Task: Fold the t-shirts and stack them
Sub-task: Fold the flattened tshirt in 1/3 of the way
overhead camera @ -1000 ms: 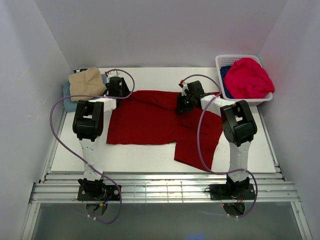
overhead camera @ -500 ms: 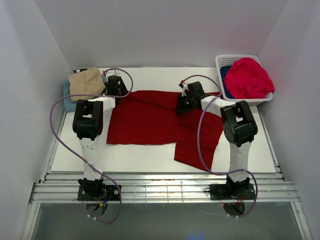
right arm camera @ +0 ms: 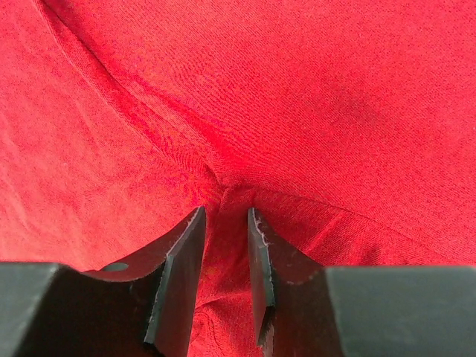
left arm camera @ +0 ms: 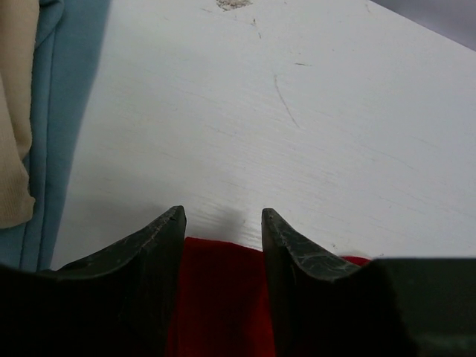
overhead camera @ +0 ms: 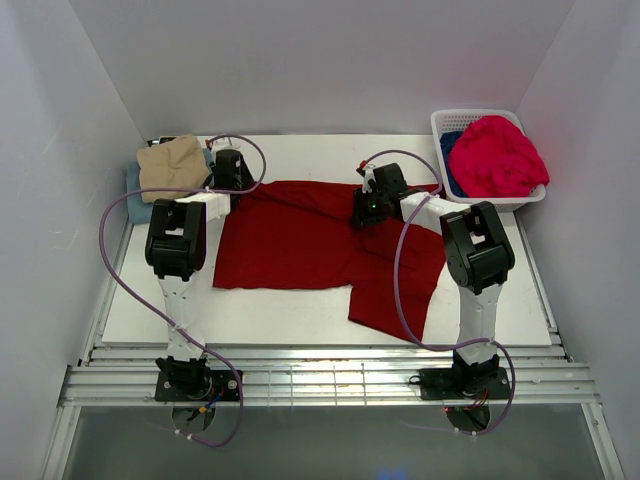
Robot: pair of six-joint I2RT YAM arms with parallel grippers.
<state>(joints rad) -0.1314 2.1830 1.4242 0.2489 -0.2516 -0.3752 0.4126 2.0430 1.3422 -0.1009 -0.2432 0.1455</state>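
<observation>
The dark red t-shirt (overhead camera: 300, 245) lies spread on the table, one part hanging toward the front right. My left gripper (overhead camera: 230, 170) sits at its far left corner. In the left wrist view (left arm camera: 223, 214) the jaws stand apart astride the shirt's edge (left arm camera: 223, 297). My right gripper (overhead camera: 365, 208) is on the shirt's far right part. In the right wrist view (right arm camera: 225, 210) its jaws are nearly together on a raised fold of red cloth (right arm camera: 297, 89). The folded tan shirt (overhead camera: 172, 165) lies on the light blue shirt (overhead camera: 135, 195) at the far left.
A white lattice basket (overhead camera: 470, 115) at the far right holds the bright pinkish-red shirt (overhead camera: 500, 155) and the deep blue shirt (overhead camera: 452, 160). The tan shirt (left arm camera: 11, 111) and light blue shirt (left arm camera: 63, 111) lie just left of my left gripper. White walls close in the table.
My left gripper has shifted slightly toward the far left corner of the shirt. My right gripper has barely moved. The shirt lies as before.
</observation>
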